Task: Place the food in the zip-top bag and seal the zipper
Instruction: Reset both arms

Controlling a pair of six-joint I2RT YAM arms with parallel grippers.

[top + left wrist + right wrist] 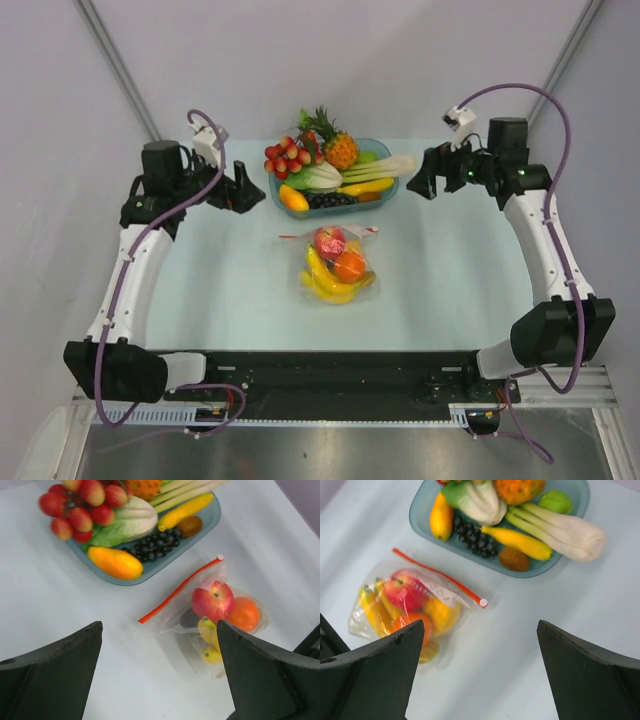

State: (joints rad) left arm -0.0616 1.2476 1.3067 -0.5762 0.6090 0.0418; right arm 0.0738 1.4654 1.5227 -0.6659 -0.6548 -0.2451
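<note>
Now the zip-top bag (336, 265) lies flat in the middle of the tabletop (450, 290), just in front of the blue tray (390, 190) of toy produce, apart from it. Inside are a red apple (330, 240), an orange (349, 266) and a banana bunch (325, 283). The zipper (330, 233) runs along the bag's far edge. The left fingers (250, 192) and the right fingers (422, 185) are both spread wide and hold nothing, one at each end of the tray.

L arm (130, 268), R arm (548, 235): white link shells, smooth, rounded edges; black joint housings, black base blocks. Each carries purple cable (567, 135), looped base to wrist. Small white cam module (207, 140) at each wrist. L gripper (248, 190), R gripper (420, 180): matte black; fingers (55, 672) wedge-shaped, plain faces.
</note>
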